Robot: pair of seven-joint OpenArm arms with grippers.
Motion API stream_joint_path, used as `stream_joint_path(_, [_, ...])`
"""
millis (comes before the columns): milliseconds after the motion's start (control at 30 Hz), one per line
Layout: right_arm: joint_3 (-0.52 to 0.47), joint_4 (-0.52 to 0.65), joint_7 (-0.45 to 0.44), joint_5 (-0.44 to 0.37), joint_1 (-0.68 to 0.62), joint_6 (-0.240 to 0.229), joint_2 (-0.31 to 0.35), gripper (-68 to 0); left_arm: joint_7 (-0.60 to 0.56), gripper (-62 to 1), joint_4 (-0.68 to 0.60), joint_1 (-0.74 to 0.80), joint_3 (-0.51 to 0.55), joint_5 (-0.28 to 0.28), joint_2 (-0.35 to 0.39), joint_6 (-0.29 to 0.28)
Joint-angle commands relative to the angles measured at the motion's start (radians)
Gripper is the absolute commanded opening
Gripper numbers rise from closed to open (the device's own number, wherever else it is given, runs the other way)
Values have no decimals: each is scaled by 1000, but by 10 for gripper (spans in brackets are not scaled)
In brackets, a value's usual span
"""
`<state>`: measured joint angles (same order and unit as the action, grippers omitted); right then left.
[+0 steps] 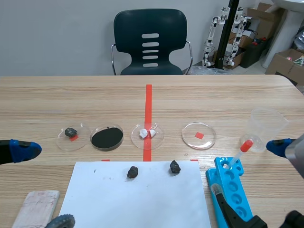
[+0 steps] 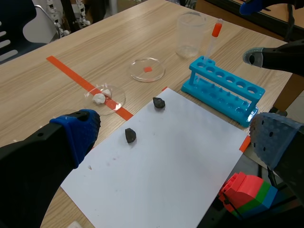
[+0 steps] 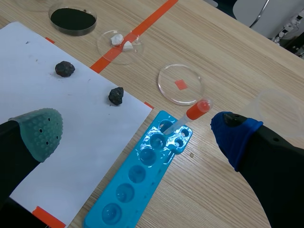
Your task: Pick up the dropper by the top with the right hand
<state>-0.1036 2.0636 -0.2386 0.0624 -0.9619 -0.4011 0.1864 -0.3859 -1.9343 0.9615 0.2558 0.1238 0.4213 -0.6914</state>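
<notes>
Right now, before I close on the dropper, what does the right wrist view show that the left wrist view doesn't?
Only the right wrist view: the dish of black powder. Only the left wrist view: a stack of red, green and blue blocks, and the right gripper seen from outside, open, near the dropper. Both: the dropper leaning in the end hole of the blue rack, the two dark stones on the white paper, and the clear beaker.

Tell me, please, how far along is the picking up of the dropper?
Done: nothing yet; the dropper stands in the blue rack, not gripped. In hand: the right gripper is open, one of its fingers close beside the dropper's red top. Left: shut the fingers on that top and lift it out.
</notes>
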Motion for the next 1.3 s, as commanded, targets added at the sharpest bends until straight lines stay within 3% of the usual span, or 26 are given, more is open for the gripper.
stream_joint_path(0, [-7, 2, -14, -15, -2, 4, 7, 4, -17, 14, -16, 5, -7, 13, 3, -4])
stream_joint_path(633, [-7, 2, -49, -99, -2, 19, 7, 4, -17, 14, -16, 5, -7, 13, 3, -4])
stream_joint_path(933, [-7, 0, -68, -101, -11, 20, 7, 4, -16, 14, -16, 5, -7, 13, 3, -4])
stream_joint_path(1100, [-7, -2, -138, -120, -42, 83, 7, 4, -16, 14, -16, 5, -7, 13, 3, -4])
stream_joint_path(1267, [-7, -19, -161, -120, -56, 103, 7, 4, -17, 14, -16, 5, -7, 13, 3, -4])
